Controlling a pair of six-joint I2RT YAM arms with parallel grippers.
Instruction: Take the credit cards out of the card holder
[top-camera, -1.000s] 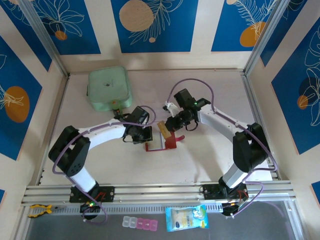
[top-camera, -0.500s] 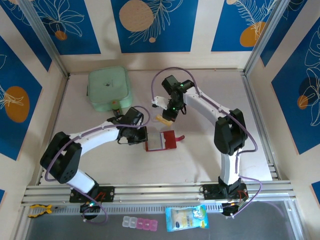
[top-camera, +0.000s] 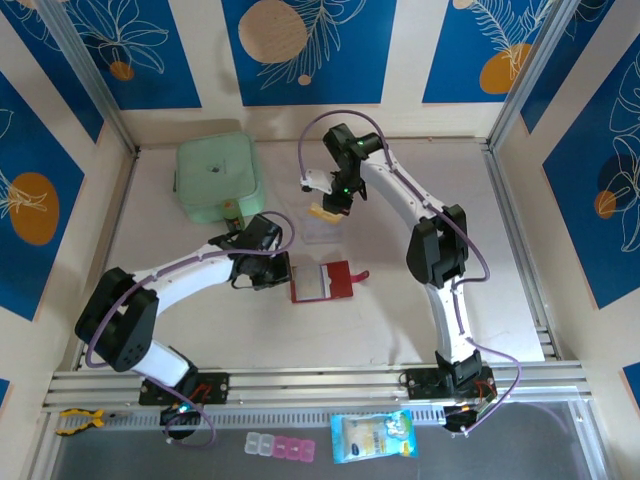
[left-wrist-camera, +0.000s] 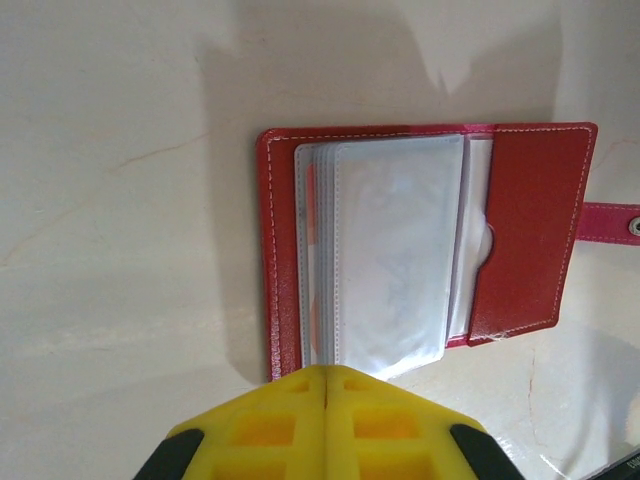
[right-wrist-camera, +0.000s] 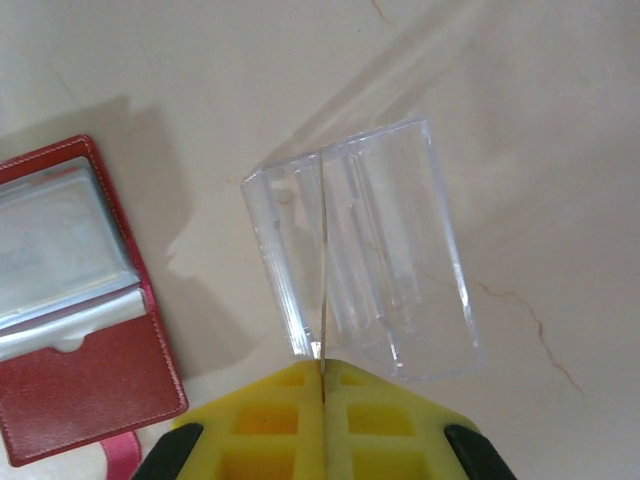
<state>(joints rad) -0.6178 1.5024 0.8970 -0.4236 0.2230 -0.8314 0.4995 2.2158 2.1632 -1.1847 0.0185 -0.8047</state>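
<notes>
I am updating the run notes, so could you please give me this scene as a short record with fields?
card holder: lying open on the table, clear sleeves facing up
left gripper: shut, tips at the holder's edge
right gripper: shut on one credit card, held edge-down
under the card: clear plastic box
far left corner: pale green container
task stage: one card out; whether others are in the sleeves cannot be told
</notes>
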